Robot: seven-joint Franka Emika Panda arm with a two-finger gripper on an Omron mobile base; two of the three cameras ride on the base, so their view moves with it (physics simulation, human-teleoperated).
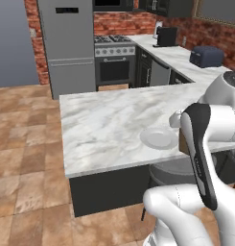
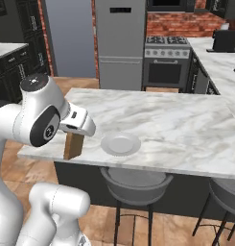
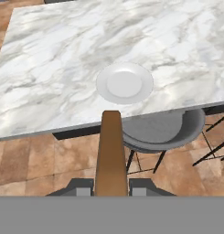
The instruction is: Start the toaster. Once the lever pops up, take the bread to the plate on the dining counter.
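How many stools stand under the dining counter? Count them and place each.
2. One grey stool sits below the plate; a second stool shows at the counter's right end, partly cut off. Others may be hidden.

Bread [image 1: 183, 142] mostly hidden behind arm in left base view, just a brown sliver. Toaster [image 1: 206, 56] btns too small to tell. Stool [image 2: 224, 199] cut by right edge, right base view.
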